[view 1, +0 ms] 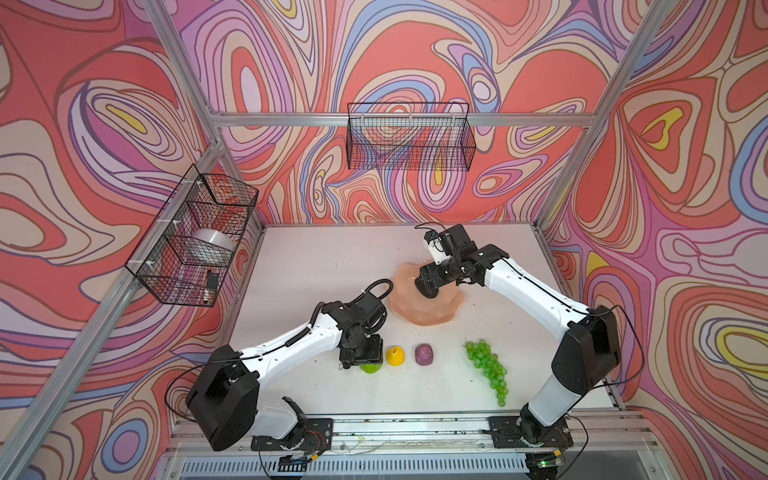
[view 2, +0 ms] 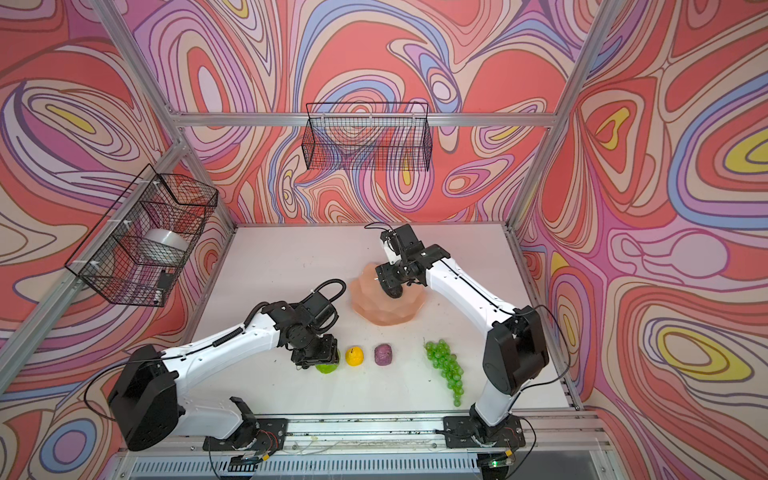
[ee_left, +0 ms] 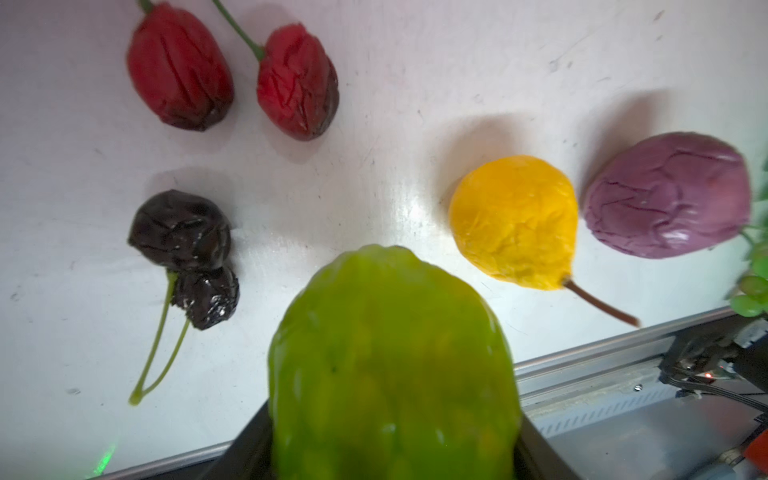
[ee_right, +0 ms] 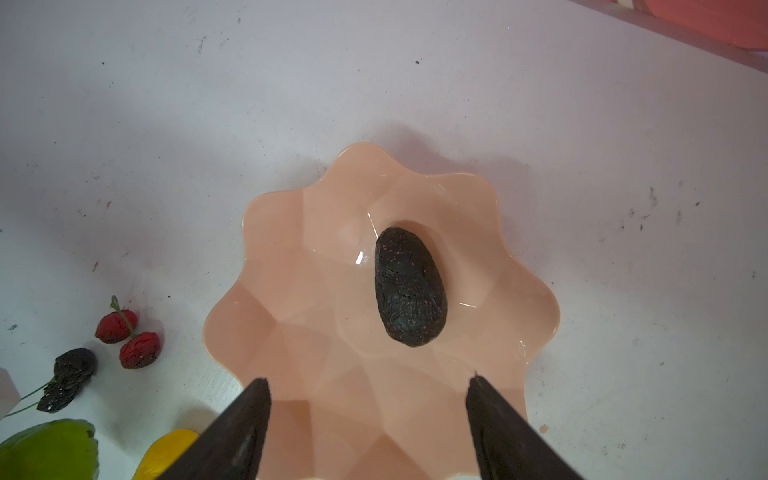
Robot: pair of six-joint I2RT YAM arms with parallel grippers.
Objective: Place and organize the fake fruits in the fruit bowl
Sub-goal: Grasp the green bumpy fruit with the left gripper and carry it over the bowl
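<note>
White arm shells (view 1: 291,349), black joints (view 1: 586,357), black cables (view 1: 378,286)

place: robot lab cell | signs: aluminium frame (view 1: 291,119) — patterned backdrop walls (view 1: 415,50)

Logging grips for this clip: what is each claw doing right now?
Left claw: closed on the lime-green ball.
Right claw: open, empty, above the fruit bowl.

blurred lime-green ball (ee_left: 390,365), cut off, grape bunch (ee_left: 753,287) mostly cropped
</note>
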